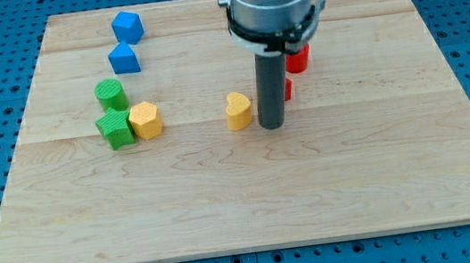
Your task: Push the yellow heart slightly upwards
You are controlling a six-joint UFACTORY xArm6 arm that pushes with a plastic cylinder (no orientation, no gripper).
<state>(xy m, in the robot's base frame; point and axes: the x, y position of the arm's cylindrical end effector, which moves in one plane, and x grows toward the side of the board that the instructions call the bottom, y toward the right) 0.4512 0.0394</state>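
The yellow heart lies near the middle of the wooden board. My tip rests on the board just to the right of the heart, a small gap apart, at about the level of its lower edge. The rod rises straight up into the grey arm body at the view's top.
A yellow hexagon touches a green block at the left, with a green cylinder above them. Two blue blocks lie at the upper left. Two red blocks sit partly hidden behind the rod.
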